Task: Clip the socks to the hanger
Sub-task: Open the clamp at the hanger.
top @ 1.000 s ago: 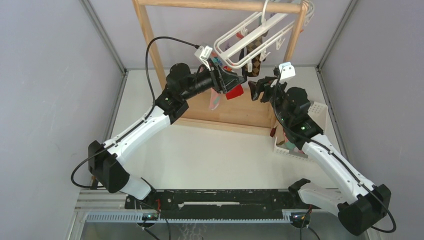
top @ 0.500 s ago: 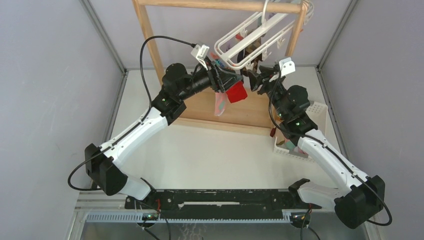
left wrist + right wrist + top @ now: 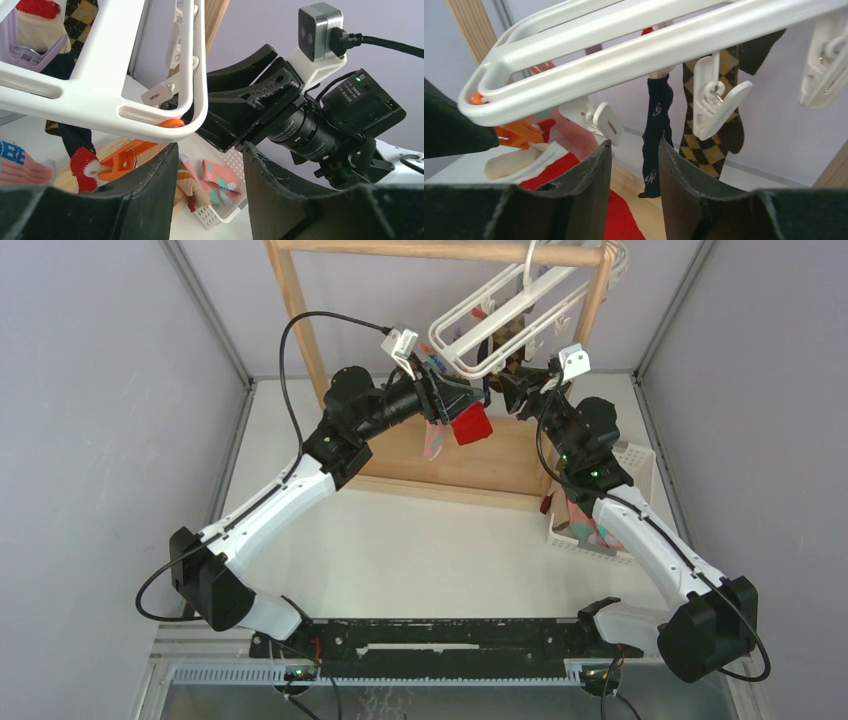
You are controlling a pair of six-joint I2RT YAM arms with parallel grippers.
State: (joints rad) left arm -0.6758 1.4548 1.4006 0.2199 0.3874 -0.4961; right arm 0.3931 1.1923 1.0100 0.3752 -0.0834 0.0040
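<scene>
The white hanger [image 3: 500,320] hangs tilted from the wooden rack. It fills the top of the left wrist view [image 3: 100,95] and of the right wrist view [image 3: 624,60]. A dark sock [image 3: 655,135] and a brown-yellow diamond sock [image 3: 711,135] hang from its white clips. A red sock [image 3: 472,426] with a white cuff hangs at an orange clip [image 3: 125,152], and a pink sock [image 3: 434,440] hangs beside it. My left gripper [image 3: 462,398] is open and empty just under the frame's corner [image 3: 210,150]. My right gripper [image 3: 505,390] is open and empty below the frame, facing the dark sock [image 3: 634,145].
The tall wooden rack [image 3: 300,310] stands on a wooden base [image 3: 470,470] at the back. A white slatted basket [image 3: 640,460] at the right holds more socks, pink with teal among them [image 3: 220,182]. Grey walls close in both sides.
My right gripper has risen, up to the hanger's lower edge. The left gripper has lifted slightly toward the frame, and the red sock has swung a little.
</scene>
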